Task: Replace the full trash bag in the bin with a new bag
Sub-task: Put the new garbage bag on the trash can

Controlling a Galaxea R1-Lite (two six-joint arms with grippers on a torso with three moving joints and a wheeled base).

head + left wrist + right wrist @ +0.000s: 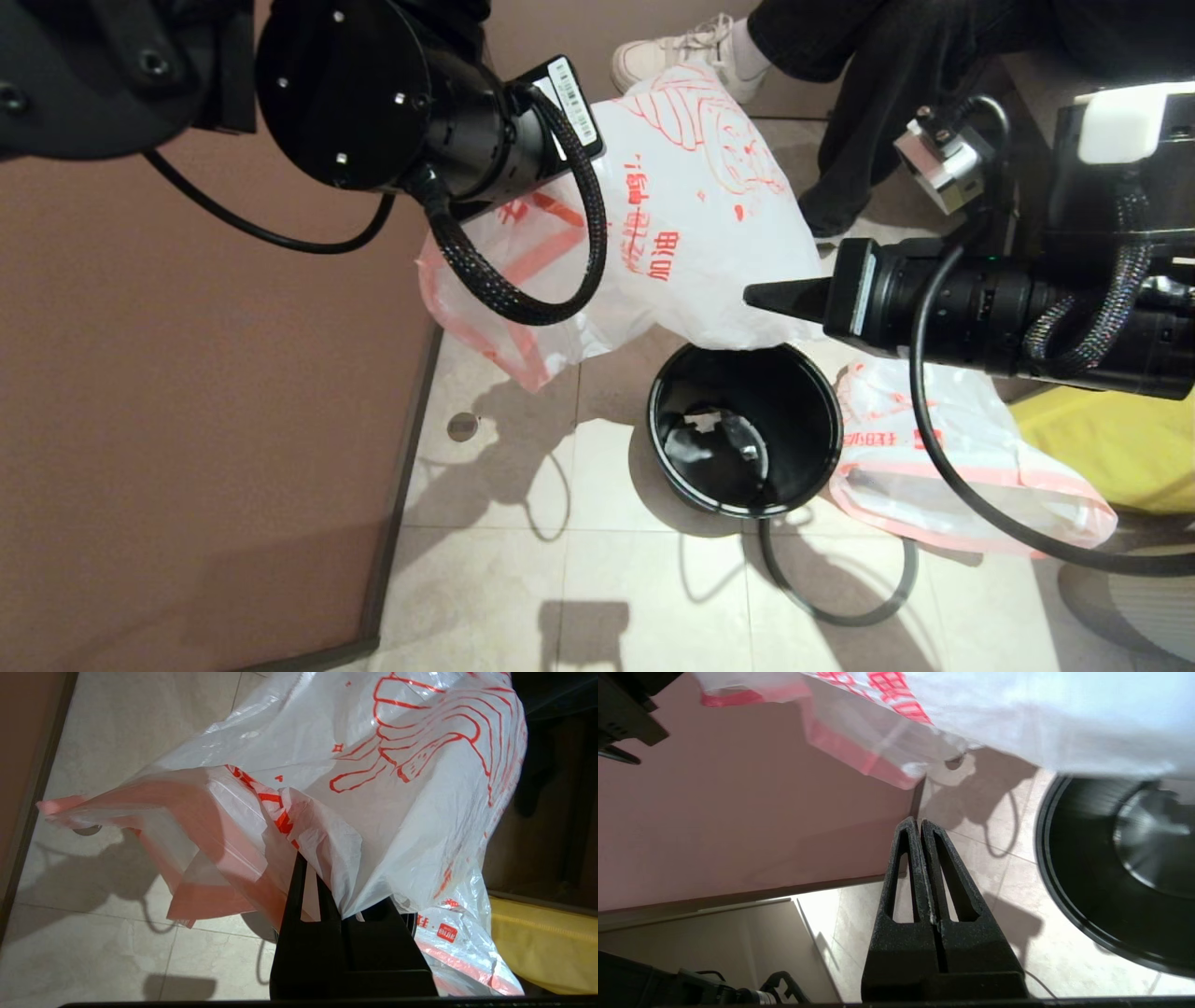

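My left gripper [322,882] is shut on a fold of the new bag [691,224], a limp white bag with red print and a pink hem [154,807], held in the air above and behind the bin. The black bin [814,411] stands on the tiles with no bag inside; its rim [1048,858] also shows in the right wrist view. Its grey ring [840,620] lies loose on the floor in front of it. The full trash bag [943,467] lies on the floor to the right of the bin, under my right arm. My right gripper [758,297] is shut and empty, hovering over the bin's far rim, just over the near part of the held bag.
A brown wall [187,373] runs along the left. A person's dark legs and white shoe [686,49] stand behind the bags. Something yellow [1111,448] sits at the right. A round floor drain [462,427] lies left of the bin.
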